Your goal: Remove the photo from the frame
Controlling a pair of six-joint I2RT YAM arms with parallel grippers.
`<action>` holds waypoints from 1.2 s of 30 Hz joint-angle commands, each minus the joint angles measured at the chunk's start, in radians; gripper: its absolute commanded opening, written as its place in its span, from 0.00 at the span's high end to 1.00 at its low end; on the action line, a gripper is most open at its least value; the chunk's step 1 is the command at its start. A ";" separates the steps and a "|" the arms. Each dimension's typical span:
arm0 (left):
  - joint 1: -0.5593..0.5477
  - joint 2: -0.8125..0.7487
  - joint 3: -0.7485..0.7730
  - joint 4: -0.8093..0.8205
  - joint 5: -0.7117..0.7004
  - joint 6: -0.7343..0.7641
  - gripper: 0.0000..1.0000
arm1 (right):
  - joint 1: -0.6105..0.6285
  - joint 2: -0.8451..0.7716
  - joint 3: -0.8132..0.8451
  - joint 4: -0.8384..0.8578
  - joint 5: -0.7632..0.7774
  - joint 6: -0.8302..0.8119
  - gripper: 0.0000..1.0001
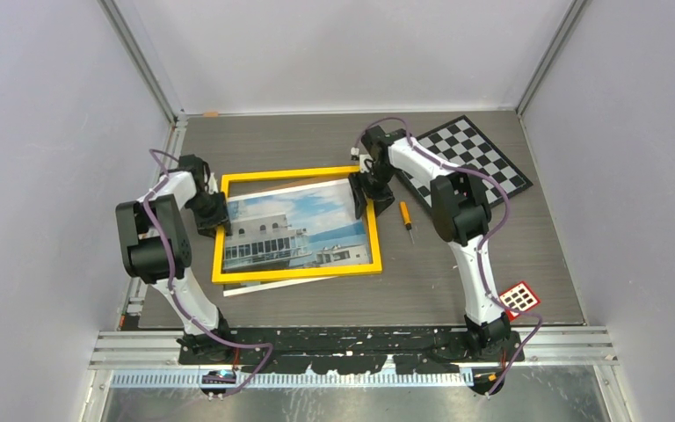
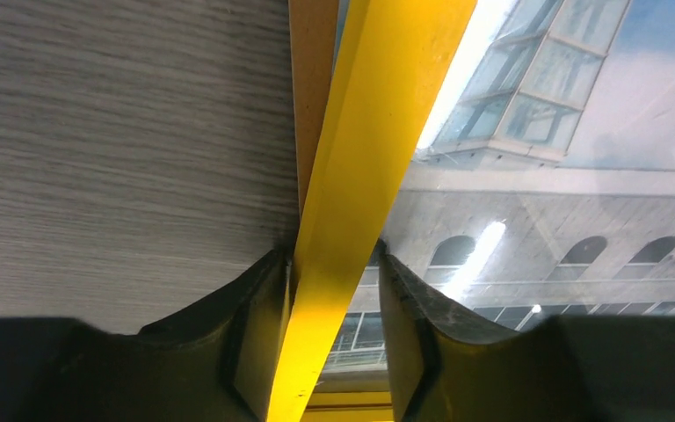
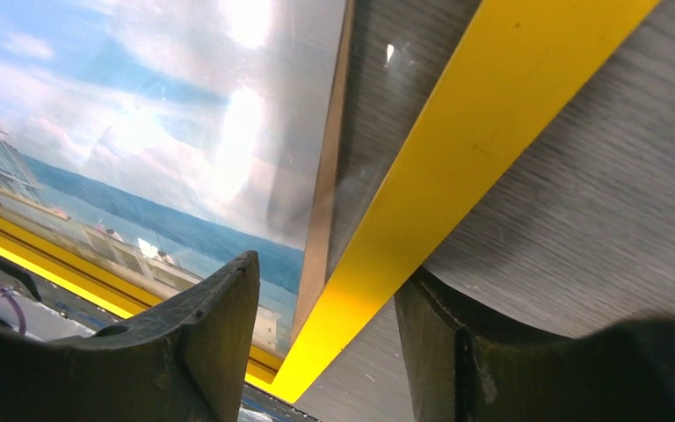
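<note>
The yellow frame [image 1: 299, 270] lies in the middle of the table, set askew over the photo [image 1: 290, 224] of a white building under blue sky. A white sheet edge [image 1: 272, 287] sticks out below the frame's near bar. My left gripper [image 1: 214, 215] is at the frame's left bar. In the left wrist view my left gripper [image 2: 334, 272] is part open across that yellow bar [image 2: 378, 114], with the photo [image 2: 562, 202] to the right. My right gripper [image 1: 365, 189] is at the frame's far right corner. In the right wrist view my right gripper [image 3: 325, 290] is open and straddles the yellow bar [image 3: 483, 132], beside the photo [image 3: 158, 114].
A black-and-white checkerboard [image 1: 470, 158] lies at the back right. An orange-handled screwdriver [image 1: 406, 215] lies just right of the frame. A red-and-white tag [image 1: 520, 299] sits near the right arm's base. A brown board edge [image 3: 325, 202] runs along the photo.
</note>
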 commanded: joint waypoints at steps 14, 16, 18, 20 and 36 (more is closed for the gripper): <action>0.008 -0.006 0.016 -0.001 0.084 0.035 0.39 | 0.007 0.019 0.060 0.042 0.017 -0.020 0.32; 0.014 -0.051 0.020 0.033 0.120 0.101 0.30 | 0.000 0.035 0.114 0.033 0.014 -0.027 0.31; 0.012 -0.116 0.021 0.061 0.159 0.184 0.22 | -0.016 0.025 0.134 0.037 -0.016 -0.021 0.28; 0.003 -0.191 0.015 0.079 0.206 0.292 0.15 | -0.035 -0.005 0.118 0.043 -0.056 -0.005 0.24; -0.884 -0.464 -0.249 0.154 0.042 0.728 0.00 | -0.141 -0.290 -0.239 0.164 -0.233 0.051 0.11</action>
